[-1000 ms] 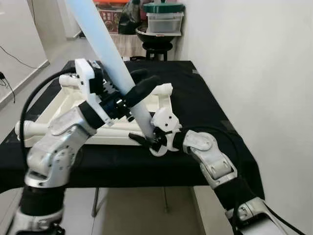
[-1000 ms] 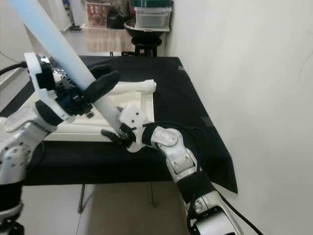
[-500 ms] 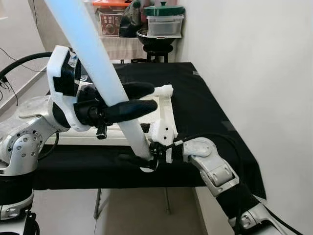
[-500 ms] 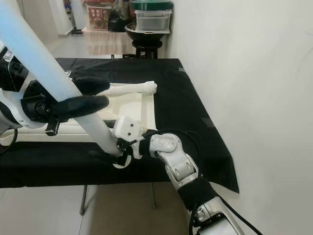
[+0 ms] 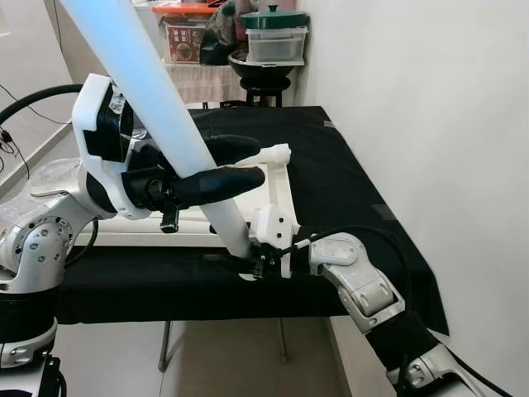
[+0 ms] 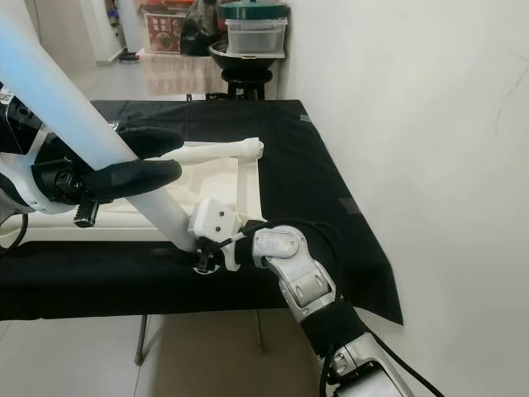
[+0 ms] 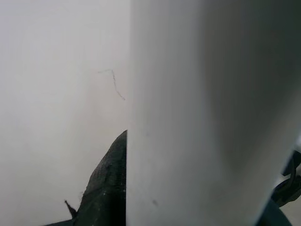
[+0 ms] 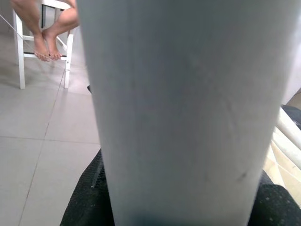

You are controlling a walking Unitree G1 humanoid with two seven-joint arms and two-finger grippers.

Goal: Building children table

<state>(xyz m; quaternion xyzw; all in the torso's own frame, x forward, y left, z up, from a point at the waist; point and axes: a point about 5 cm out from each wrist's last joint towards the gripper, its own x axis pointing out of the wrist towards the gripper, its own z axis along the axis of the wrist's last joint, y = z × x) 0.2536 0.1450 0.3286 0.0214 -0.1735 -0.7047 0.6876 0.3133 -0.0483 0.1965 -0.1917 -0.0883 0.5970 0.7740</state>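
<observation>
Left gripper (image 5: 216, 165): raised above the near edge of the bench (image 5: 355, 198); its 2 black fingers (image 5: 223, 182) lie across the middle of the table leg (image 5: 169, 116), 1 on each side, jaws clenched on it.
Right gripper (image 5: 252, 263): low, at the near edge of the bench, jaws grasping the bottom end of the same leg; the fingers are mostly hidden behind the wrist housing.
Table leg: a long pale tube, held by both grippers. Its long axis runs steeply from the right jaws up and away to the robot's left, through the left jaws and out past the top of the head view.
Tabletop frame (image 5: 277, 186): white, lying flat on the black-covered bench, just beyond the right jaws; 1 loose leg (image 5: 269, 154) lies along its far side.
Key relation: the leg's bottom end sits just in front of the frame's near right corner, so the right arm is nearer the joint while the left steers the tilt.
Judgement: the leg looks not yet seated; its end likely must be aligned with the corner.
Background: a person's bare feet (image 8: 44, 44) by a white chair (image 8: 21, 56) on the tiled floor, in the right wrist view.
</observation>
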